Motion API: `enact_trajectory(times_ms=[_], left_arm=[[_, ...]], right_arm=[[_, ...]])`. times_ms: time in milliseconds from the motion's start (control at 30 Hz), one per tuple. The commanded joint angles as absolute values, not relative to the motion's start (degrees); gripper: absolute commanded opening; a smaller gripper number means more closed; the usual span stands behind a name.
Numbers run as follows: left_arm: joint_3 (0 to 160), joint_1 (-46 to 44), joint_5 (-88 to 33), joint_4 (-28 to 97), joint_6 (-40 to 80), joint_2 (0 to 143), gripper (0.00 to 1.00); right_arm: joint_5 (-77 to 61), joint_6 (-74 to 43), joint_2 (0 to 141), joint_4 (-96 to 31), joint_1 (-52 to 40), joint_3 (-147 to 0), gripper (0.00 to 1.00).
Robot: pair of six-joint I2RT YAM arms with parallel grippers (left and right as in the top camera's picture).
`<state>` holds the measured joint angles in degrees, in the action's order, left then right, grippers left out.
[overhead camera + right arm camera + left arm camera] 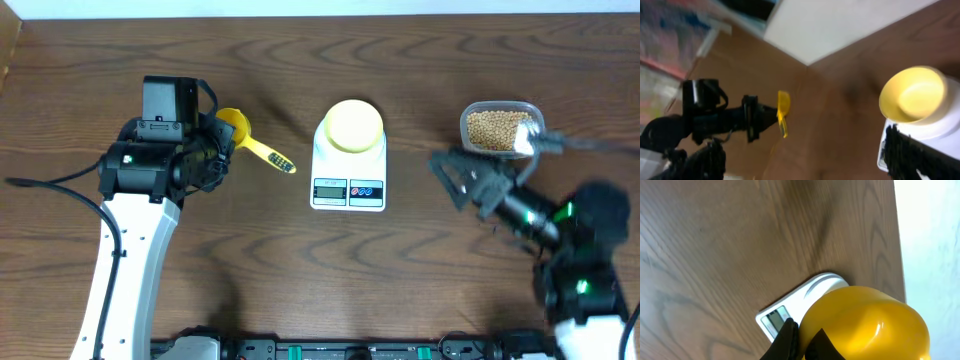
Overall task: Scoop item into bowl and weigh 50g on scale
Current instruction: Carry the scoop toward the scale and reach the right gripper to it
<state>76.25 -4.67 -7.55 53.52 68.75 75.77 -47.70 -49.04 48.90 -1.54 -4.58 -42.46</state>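
Observation:
The pale yellow bowl (353, 125) sits on top of the white scale (348, 190) at mid-table, and it looks empty in the right wrist view (912, 95). The tan beans (495, 128) fill a clear tub (467, 112) at the right. My left gripper (222, 143) is shut on a bright yellow scoop (238, 126), left of the scale, with the handle pointing toward the scale. In the left wrist view the scoop's cup (865, 325) fills the lower right against my fingers (789, 339), with the scale (777, 319) behind. My right gripper (468, 180) is open and empty, just below the tub.
The wooden table runs back to a white wall (930, 240). The left arm's black cable (40, 182) trails off to the left. The right arm's body (585, 250) stands at the lower right. Black equipment lines the front edge (330, 350).

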Motion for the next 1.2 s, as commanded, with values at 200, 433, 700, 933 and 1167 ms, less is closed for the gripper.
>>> enact_trajectory(times_ms=[200,433,700,933,1167], left_arm=[[76.1,-6.9,-7.4,53.7,79.7,76.0,0.07],[76.1,-11.5,-7.4,53.6,85.4,77.3,0.08],[76.1,-16.8,-7.5,52.1,89.3,81.7,0.07],[76.1,-21.3,-7.5,48.2,93.9,82.7,0.07],[76.1,-24.5,-7.4,47.4,96.9,82.7,0.07]], right_arm=[[-44.4,-40.6,65.2,-5.8,-16.8,-56.3,0.99],[-42.2,-41.6,70.6,-5.0,-18.0,-56.3,0.88],[-41.8,-41.5,72.7,-4.8,-22.2,-56.2,0.82],[-40.6,-42.8,74.5,-5.8,-24.5,-56.2,0.71],[-37.3,-44.8,76.2,-5.3,-26.2,-56.2,0.58]])
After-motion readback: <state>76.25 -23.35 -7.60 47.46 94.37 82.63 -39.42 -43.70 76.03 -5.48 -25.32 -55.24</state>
